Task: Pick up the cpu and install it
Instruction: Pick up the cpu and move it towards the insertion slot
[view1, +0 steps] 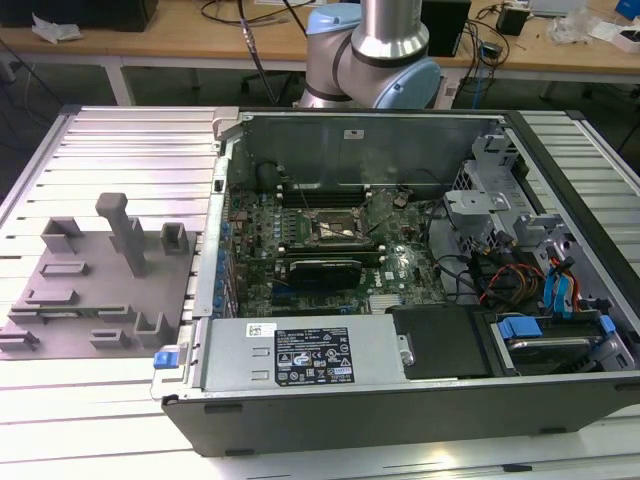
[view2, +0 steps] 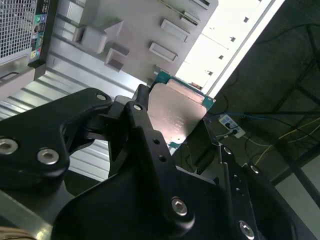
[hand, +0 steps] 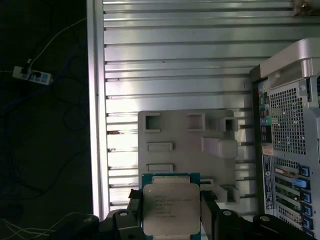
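The cpu (hand: 171, 212) is gripped by its edges in the hand (hand: 170, 199), as seen in the first wrist view. It is held clear of the ribbed desk (hand: 175, 65), with the grey tray (hand: 185, 145) behind it. The tray is set at the exterior view's left, beside the open computer case (view1: 400, 250).

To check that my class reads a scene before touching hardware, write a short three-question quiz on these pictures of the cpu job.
1. True or false: the hand is shut on the cpu.
2. In the first wrist view, what lies beyond the held cpu? A. grey tray B. keyboard C. fan
3. Fill in: the grey tray sits on the exterior view's ___ of the open computer case.
Key: 1 true; 2 A; 3 left.
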